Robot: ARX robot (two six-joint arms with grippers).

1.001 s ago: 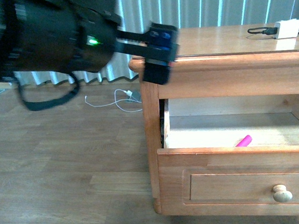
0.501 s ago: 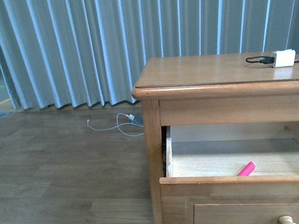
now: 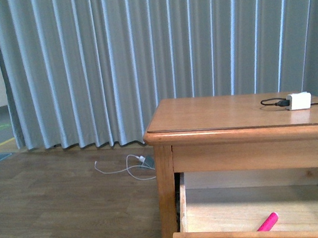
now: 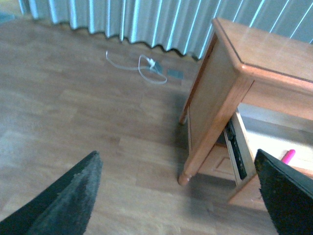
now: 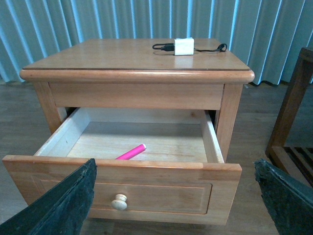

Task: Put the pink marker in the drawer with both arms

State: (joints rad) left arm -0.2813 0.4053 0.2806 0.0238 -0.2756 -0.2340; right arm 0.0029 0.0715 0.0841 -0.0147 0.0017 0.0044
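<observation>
The pink marker (image 5: 131, 152) lies flat on the pale floor of the open upper drawer (image 5: 146, 188) of the wooden cabinet. It also shows in the front view (image 3: 268, 221) and in the left wrist view (image 4: 288, 156). The drawer front carries a round knob (image 5: 119, 201). My right gripper (image 5: 173, 205) is open and empty, held in front of the drawer front, its fingers (image 5: 63, 205) wide apart. My left gripper (image 4: 178, 200) is open and empty over the floor beside the cabinet's left side. Neither arm shows in the front view.
A white charger block with a black cable (image 5: 184, 46) lies on the cabinet top (image 3: 215, 113). A white cable (image 3: 127, 167) lies on the wooden floor by the grey curtain (image 3: 114, 61). A dark wooden rack (image 5: 293, 122) stands right of the cabinet.
The left arm has left the front view. The front view has risen: the drawer front and knob have dropped out of it, and more curtain shows.
</observation>
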